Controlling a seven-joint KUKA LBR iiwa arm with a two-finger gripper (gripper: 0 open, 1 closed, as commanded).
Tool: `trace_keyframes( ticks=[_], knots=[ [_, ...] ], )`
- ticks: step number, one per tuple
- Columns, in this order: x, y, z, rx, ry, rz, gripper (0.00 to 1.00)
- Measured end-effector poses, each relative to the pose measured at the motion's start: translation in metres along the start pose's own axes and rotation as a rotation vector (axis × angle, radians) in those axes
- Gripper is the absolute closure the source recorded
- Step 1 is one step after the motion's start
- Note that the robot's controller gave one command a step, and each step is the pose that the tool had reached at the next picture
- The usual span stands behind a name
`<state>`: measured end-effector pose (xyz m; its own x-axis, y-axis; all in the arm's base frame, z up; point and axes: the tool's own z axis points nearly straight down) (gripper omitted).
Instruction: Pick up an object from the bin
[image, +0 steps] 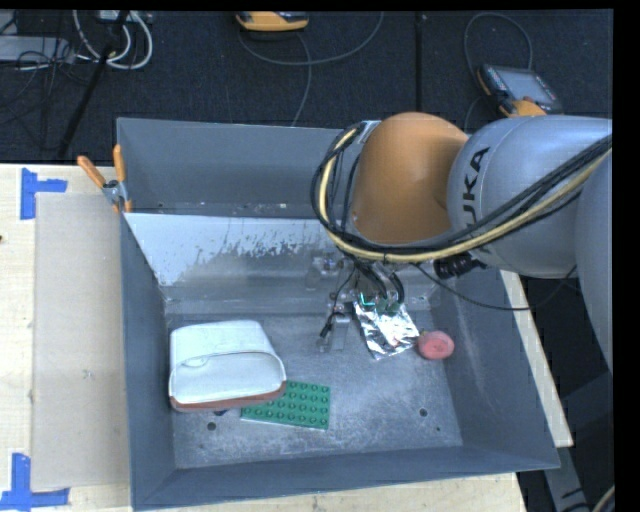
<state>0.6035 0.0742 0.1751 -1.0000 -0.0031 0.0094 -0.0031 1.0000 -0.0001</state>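
My gripper (345, 312) hangs low in the middle of the bin, under the arm's orange cover. Just to its right, touching or nearly touching it, lies a crumpled piece of silver foil (386, 331). I cannot tell whether the gripper holds the foil. A small pink round thing (435, 346) rests on the floor right of the foil.
A white rounded case with a brown underside (222, 364) lies at the bin's left front. A flat green studded plate (292, 404) lies against its right front corner. The arm comes in from the right over the bin's back right part.
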Motion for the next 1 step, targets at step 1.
trace_keyframes(
  ticks=[1],
  knots=[
    [0.0495,0.046,0.0975,0.0,0.001,-0.169,0.0]
  ],
)
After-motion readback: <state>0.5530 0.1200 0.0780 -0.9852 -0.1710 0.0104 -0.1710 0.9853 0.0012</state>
